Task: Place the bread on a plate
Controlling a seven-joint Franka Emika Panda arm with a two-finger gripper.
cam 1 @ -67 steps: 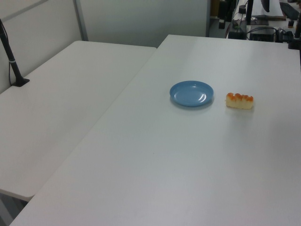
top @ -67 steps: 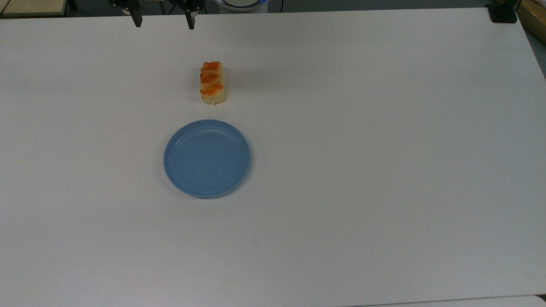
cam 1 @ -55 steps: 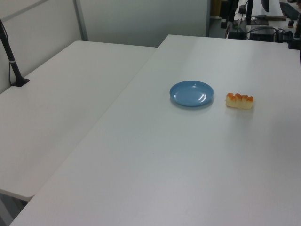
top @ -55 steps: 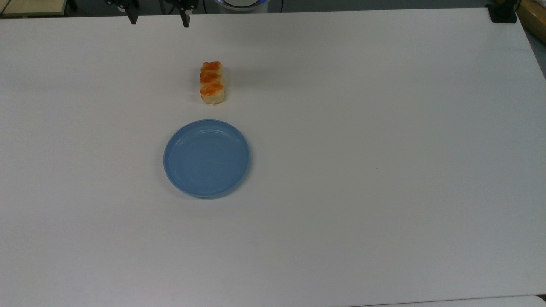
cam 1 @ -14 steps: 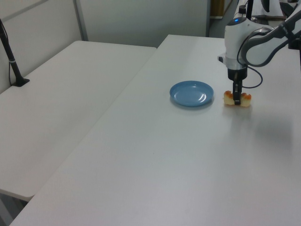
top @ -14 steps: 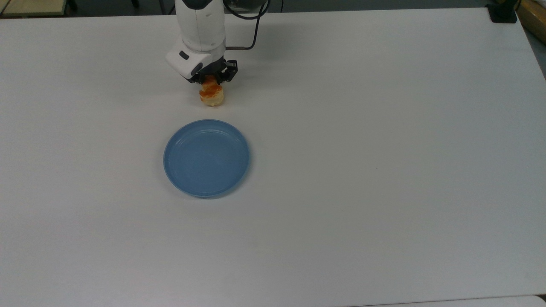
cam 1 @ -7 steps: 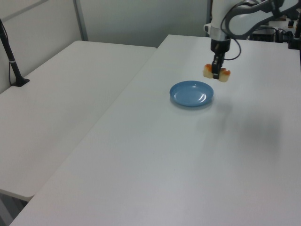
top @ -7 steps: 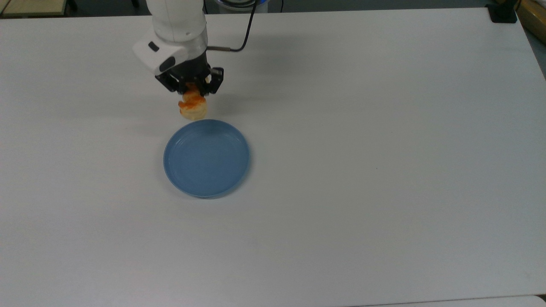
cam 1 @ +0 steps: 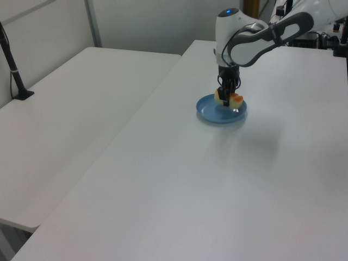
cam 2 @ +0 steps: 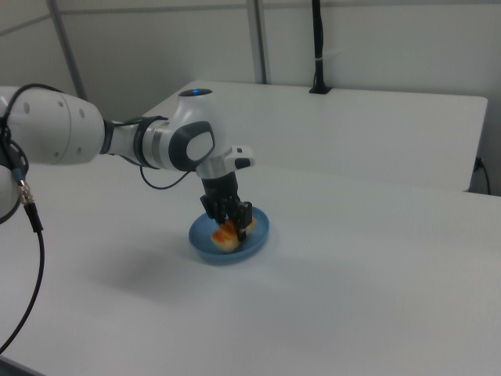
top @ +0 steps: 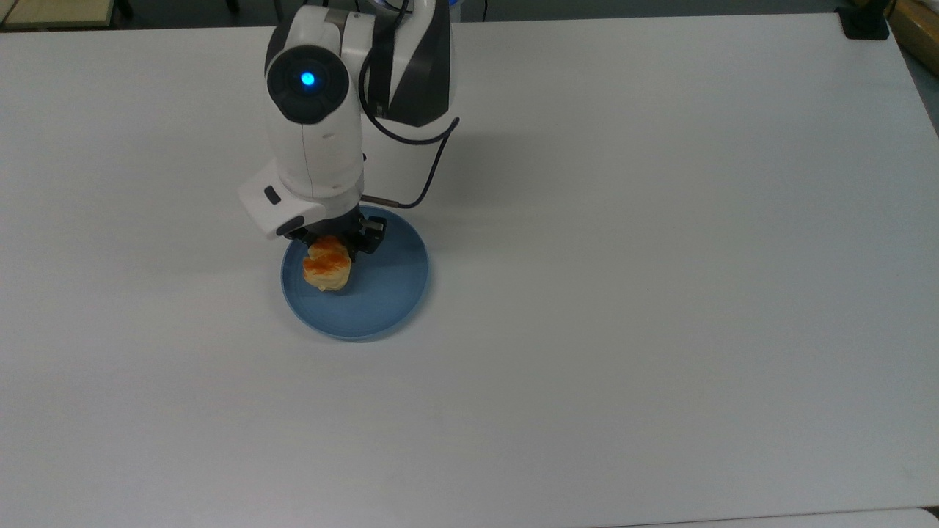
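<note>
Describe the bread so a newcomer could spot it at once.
On the white table sits a round blue plate. Over the plate's left part in the top view, the gripper holds the bread: a pale-beige bar with orange glaze, the only food there.

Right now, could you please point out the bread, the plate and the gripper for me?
bread (top: 328, 273): top view, its pale front end.
plate (top: 396, 293): top view, bare blue floor.
gripper (cam 1: 227, 97): left view, between the fingertips.

A plain white tabletop lies under me. In the left view a second white table adjoins it on the left view's left, with a black post standing on it near a grey partition wall.
</note>
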